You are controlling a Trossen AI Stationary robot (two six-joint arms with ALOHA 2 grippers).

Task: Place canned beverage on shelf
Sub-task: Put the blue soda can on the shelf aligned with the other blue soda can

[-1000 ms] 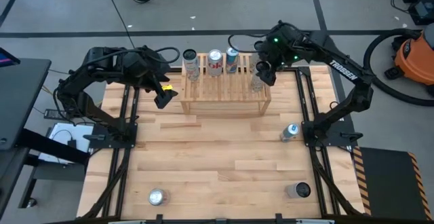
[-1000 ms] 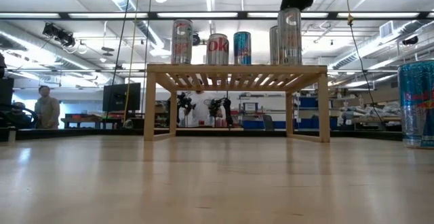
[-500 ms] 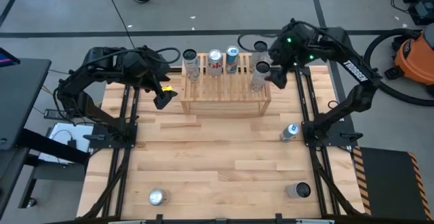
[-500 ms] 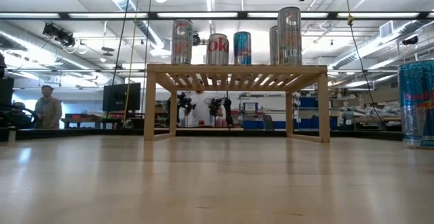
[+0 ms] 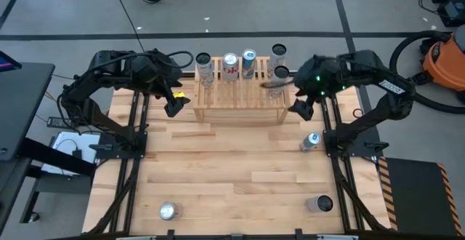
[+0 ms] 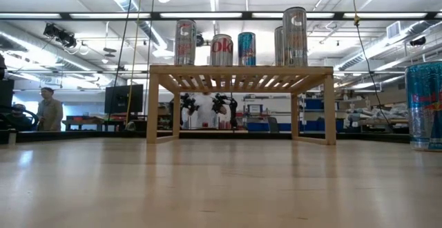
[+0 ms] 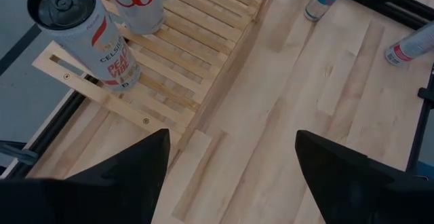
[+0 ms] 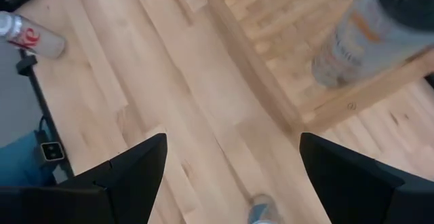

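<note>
The light wood shelf [image 5: 240,94] stands at the table's far middle, and it also shows in the low view [image 6: 242,70]. Several cans stand upright on its slats, among them a tall grey can [image 5: 279,80] at its right end [image 6: 295,36]. My right gripper [image 5: 301,109] is open and empty, just right of the shelf and nearer than the grey can [image 8: 376,37]. My left gripper [image 5: 174,104] is open and empty, just left of the shelf, and looks onto a silver can [image 7: 88,41] and a red-lettered can [image 7: 139,3].
Loose cans stand on the table: a blue one [image 5: 311,141] at the right [image 6: 425,103], one at the near left [image 5: 168,211] and one at the near right [image 5: 320,204]. The middle of the table [image 5: 232,167] is bare wood. A person stands far off in the room [image 6: 50,110].
My right gripper has risen from over the grey can at the shelf's right end and drawn back toward the table's right and near edges. The grey can stays upright on the shelf.
</note>
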